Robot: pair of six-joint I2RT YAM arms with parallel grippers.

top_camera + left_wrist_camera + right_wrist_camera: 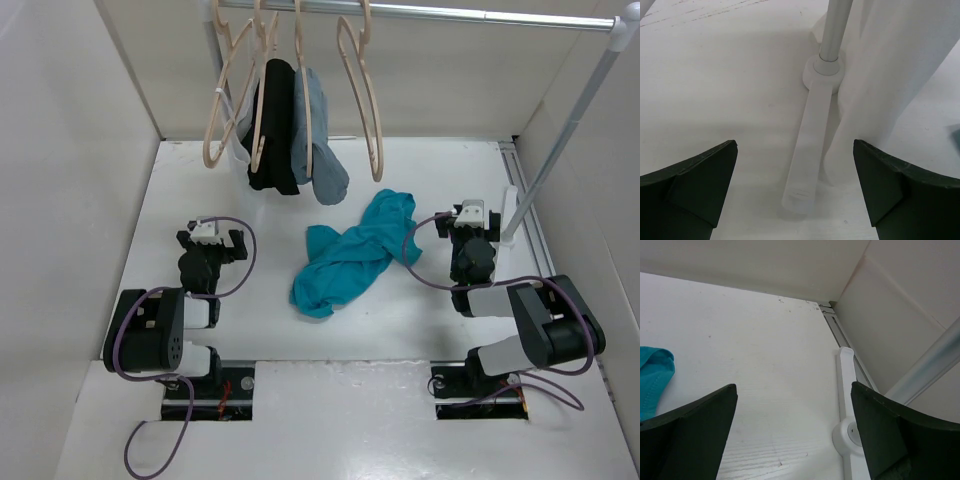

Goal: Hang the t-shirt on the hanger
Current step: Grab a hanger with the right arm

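Raised above the table, the left gripper (215, 235) and right gripper (470, 215) gape at their widest, holding nothing. Between them the teal t-shirt (350, 258) lies crumpled mid-table, clear of both, with bare white surface all round; the right claw stands just beside the rack foot (847, 380) and side wall (890, 315). On the rail (450, 12) behind, the bare hanger (375, 150) hangs rightmost.

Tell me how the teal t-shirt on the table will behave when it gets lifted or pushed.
The t-shirt lies crumpled in soft folds, so it will likely be floppy and sag below any pinched point. It looks like thin cloth, so probably light. Pushed, it would probably bunch up rather than slide whole across the table.
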